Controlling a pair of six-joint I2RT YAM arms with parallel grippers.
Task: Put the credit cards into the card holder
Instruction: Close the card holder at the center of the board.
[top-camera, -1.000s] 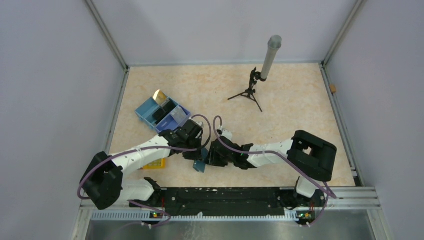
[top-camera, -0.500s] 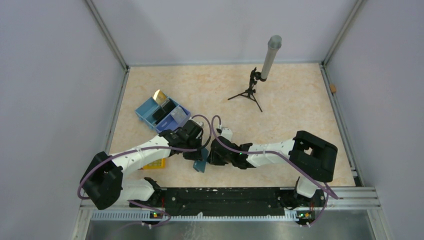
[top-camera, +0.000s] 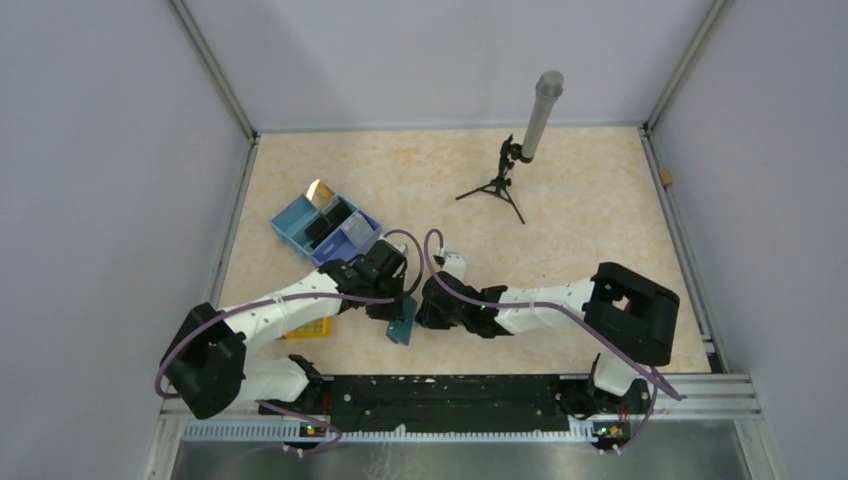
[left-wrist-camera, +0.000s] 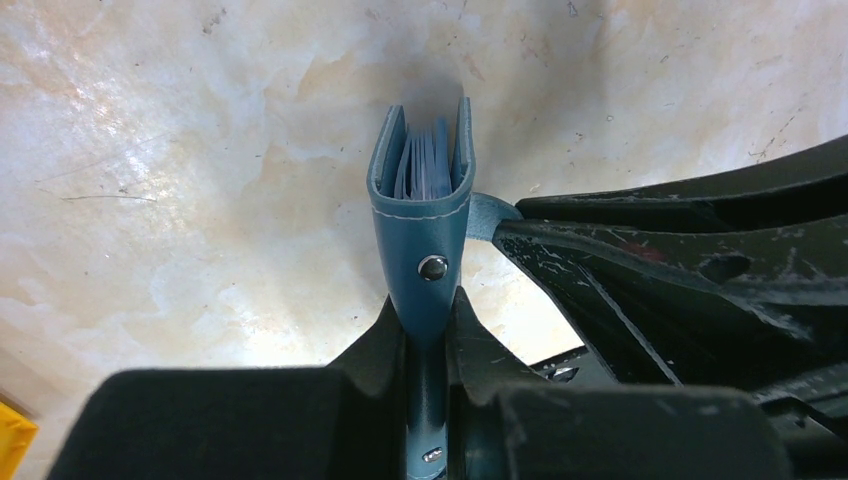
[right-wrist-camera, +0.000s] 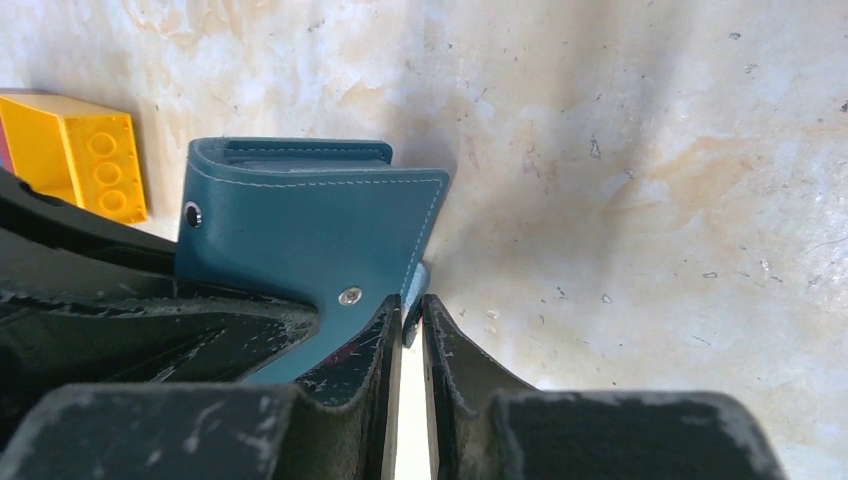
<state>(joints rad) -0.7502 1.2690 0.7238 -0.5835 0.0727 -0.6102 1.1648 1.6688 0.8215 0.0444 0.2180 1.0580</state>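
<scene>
Card holder (left-wrist-camera: 420, 215), one, clamped in left hand (left-wrist-camera: 428, 308); right hand (right-wrist-camera: 411, 303) narrow, pinching its tab (right-wrist-camera: 416, 283); one yellow block (right-wrist-camera: 75, 150).

Robotics lab test cell: grey wall panels (top-camera: 100, 150), aluminium frame posts (top-camera: 212, 70), marbled tabletop (top-camera: 580, 200); mini tripod (top-camera: 497, 187) at 1 o'clock, robot arms (top-camera: 285, 303) bolted to rail (top-camera: 450, 392) at 6.
</scene>
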